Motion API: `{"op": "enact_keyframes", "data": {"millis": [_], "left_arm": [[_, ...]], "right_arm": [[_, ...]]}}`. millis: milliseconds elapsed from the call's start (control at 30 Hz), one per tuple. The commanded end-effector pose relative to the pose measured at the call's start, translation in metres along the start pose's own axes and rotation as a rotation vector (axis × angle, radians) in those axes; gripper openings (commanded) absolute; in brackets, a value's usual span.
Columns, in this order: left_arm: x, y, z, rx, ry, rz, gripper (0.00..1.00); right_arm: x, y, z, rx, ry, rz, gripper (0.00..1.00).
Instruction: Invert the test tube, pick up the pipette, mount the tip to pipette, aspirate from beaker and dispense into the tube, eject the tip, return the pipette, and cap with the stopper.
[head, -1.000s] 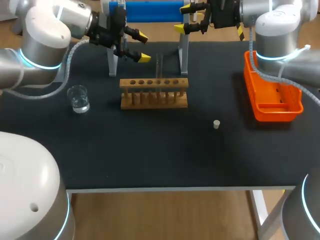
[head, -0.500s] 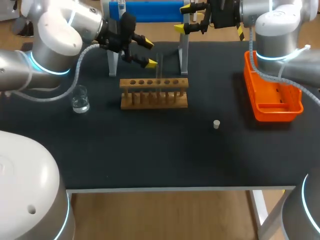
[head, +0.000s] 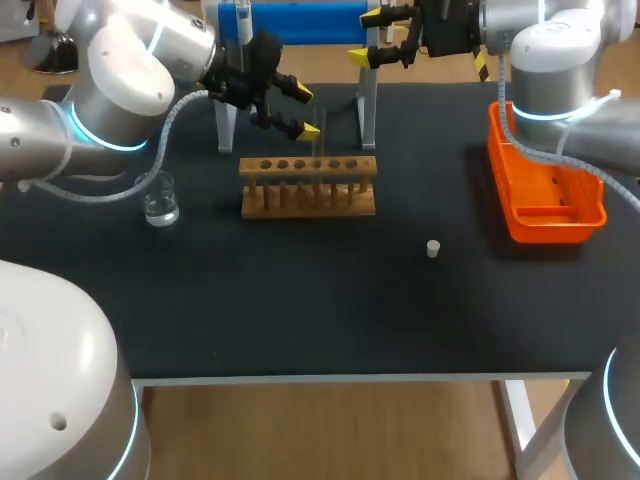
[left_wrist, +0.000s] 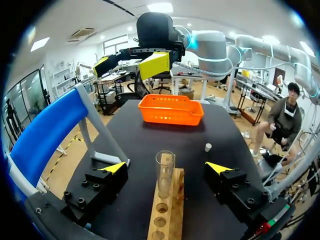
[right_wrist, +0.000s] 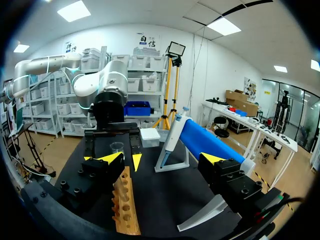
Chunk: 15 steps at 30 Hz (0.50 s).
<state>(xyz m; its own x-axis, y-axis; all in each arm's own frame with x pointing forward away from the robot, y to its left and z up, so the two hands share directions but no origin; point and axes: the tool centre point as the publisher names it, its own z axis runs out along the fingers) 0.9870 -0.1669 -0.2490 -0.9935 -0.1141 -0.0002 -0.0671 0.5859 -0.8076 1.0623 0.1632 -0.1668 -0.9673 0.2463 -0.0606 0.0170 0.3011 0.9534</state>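
Starting at the left side of the black table (head: 300, 310), a small clear beaker (head: 158, 197) with a little liquid in it stands on the cloth, well apart from the wooden rack (head: 308, 186). Behind it my left arm comes in from the left corner and reaches over the far part of the table, and the left gripper (head: 306, 112) hangs just behind the rack with its yellow-tipped fingers spread wide. In the left wrist view the glass test tube (left_wrist: 164, 172) stands upright, mouth up, in a middle hole of the rack, between those spread fingers with a gap on either side, so neither finger touches it. At the far edge the pipette (head: 243, 20) rests on the left end of its blue stand (head: 300, 22). Just right of that stand the right gripper (head: 366, 35) hovers with its fingers also apart, holding nothing. Further right and nearer the front, the small pale stopper (head: 433, 248) sits alone on the cloth. An orange basket (head: 545, 195) lies along the right side of the table under my right arm.
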Motion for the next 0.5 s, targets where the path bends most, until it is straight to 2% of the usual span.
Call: {"op": "enact_keyframes", "data": {"millis": [33, 500], "left_arm": [[-0.0012, -0.0005, 0.0003, -0.003, 0.003, -0.001, 1.00], [-0.0003, 0.0001, 0.0021, -0.011, 0.000, 0.000, 1.00]], "right_arm": [[-0.0004, 0.0004, -0.0010, 0.003, 0.003, 0.001, 1.00], [-0.0004, 0.0004, -0.0010, 0.003, 0.003, 0.001, 1.00]]}}
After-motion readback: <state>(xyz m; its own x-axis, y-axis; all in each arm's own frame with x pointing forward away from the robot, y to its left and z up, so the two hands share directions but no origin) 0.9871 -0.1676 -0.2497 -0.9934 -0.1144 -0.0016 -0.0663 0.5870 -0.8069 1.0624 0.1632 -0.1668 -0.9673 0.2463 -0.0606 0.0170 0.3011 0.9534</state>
